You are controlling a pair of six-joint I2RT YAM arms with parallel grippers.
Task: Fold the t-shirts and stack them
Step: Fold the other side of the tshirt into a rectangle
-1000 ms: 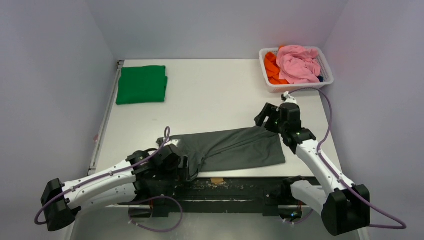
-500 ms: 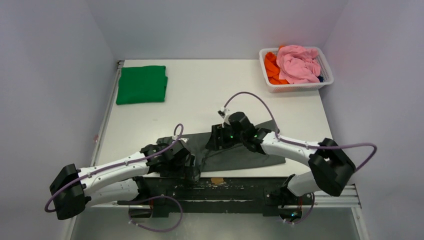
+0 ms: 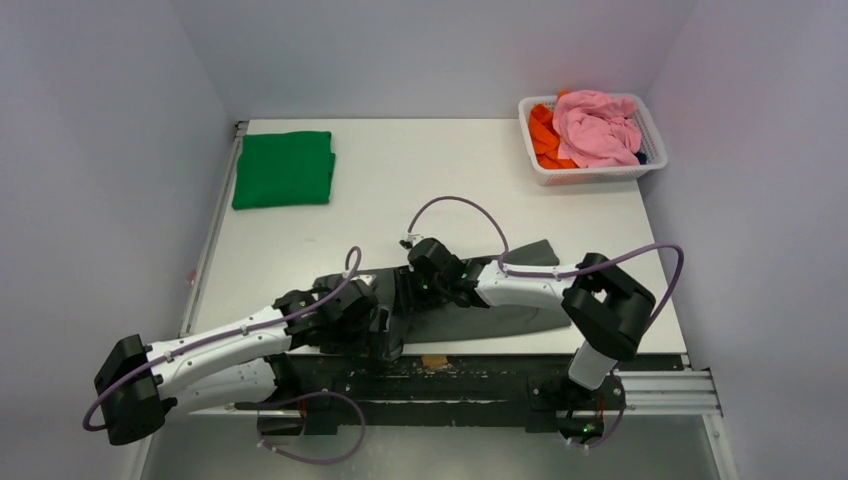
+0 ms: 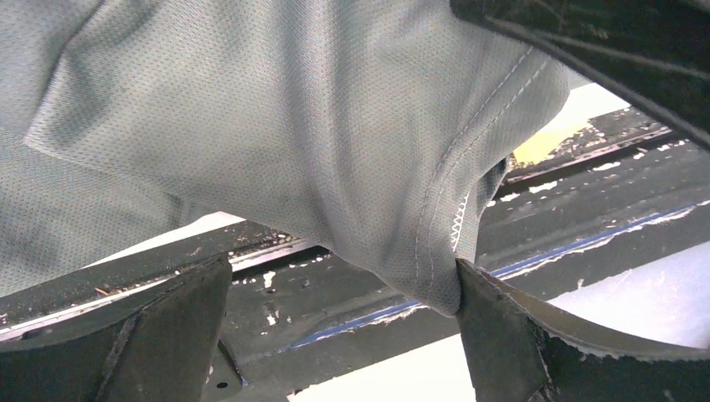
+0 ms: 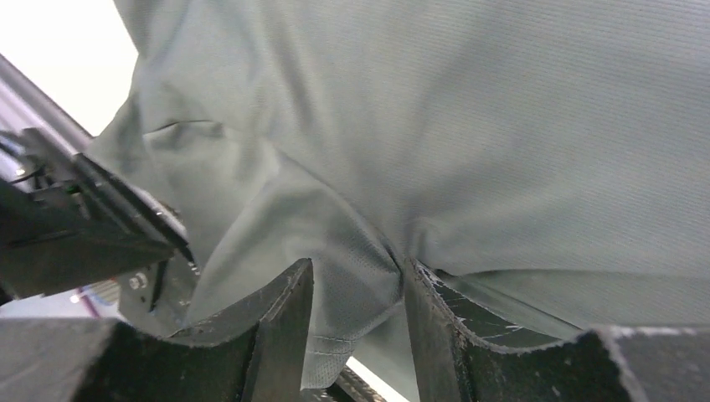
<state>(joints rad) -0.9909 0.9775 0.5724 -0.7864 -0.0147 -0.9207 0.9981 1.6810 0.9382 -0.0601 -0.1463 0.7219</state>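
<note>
The dark grey t-shirt [image 3: 500, 318] lies bunched along the table's near edge, partly under both arms. My right gripper [image 3: 405, 290] reaches left over it. In the right wrist view the gripper [image 5: 358, 270] is partly open over a fold of the grey t-shirt [image 5: 502, 126], which fills the space between its fingers. My left gripper [image 3: 385, 340] is at the shirt's near-left end. In the left wrist view it [image 4: 342, 268] is open wide, and the shirt's stitched hem [image 4: 444, 226] hangs between the fingers and touches the right one. The green t-shirt [image 3: 283, 168] lies folded at the far left.
A white mesh basket [image 3: 645, 125] with pink and orange clothes stands at the far right corner of the white table [image 3: 420, 190]. A black rail [image 3: 480, 375] runs along the near edge under the shirt.
My right gripper has swept from the shirt's far right corner leftward, leaving the grey cloth about where it was. My left gripper has shifted slightly right along the near edge.
</note>
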